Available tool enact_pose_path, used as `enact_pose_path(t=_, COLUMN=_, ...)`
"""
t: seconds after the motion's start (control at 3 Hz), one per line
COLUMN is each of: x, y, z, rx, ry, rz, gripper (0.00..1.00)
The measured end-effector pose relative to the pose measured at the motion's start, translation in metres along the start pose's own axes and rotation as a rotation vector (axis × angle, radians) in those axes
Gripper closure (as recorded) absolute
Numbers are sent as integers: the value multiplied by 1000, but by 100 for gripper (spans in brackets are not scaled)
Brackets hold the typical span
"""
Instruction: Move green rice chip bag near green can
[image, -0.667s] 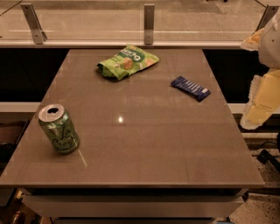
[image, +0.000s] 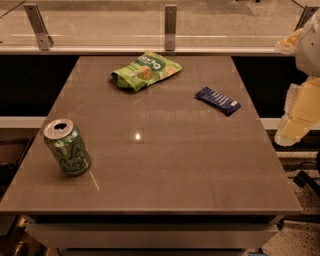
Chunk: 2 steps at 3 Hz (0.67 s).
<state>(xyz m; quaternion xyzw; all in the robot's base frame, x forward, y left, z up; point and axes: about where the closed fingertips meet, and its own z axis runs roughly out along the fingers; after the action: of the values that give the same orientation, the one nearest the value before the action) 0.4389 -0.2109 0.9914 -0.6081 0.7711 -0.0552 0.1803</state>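
Three things sit on the brown table (image: 170, 170): the green rice chip bag (image: 145, 71) at the far side, the green can (image: 67, 147) standing near the front left corner, and a blue bar (image: 217, 100) on the right. Your gripper (image: 300, 117) hangs past the right edge, far from the bag. It is open. Go to the bag first, pinch it from above, and keep clear of the bar. The top is smooth and shiny. A glass wall (image: 100, 25) stands behind.
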Motion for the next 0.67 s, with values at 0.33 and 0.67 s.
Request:
enact_pose_path(t=0.33, x=-10, y=-7, z=-7, rx=42, ry=25, rz=-45, gripper=0)
enact_pose_path(t=0.67, x=-24, y=-24, z=-16, rx=94, ry=50, rz=-113, gripper=0)
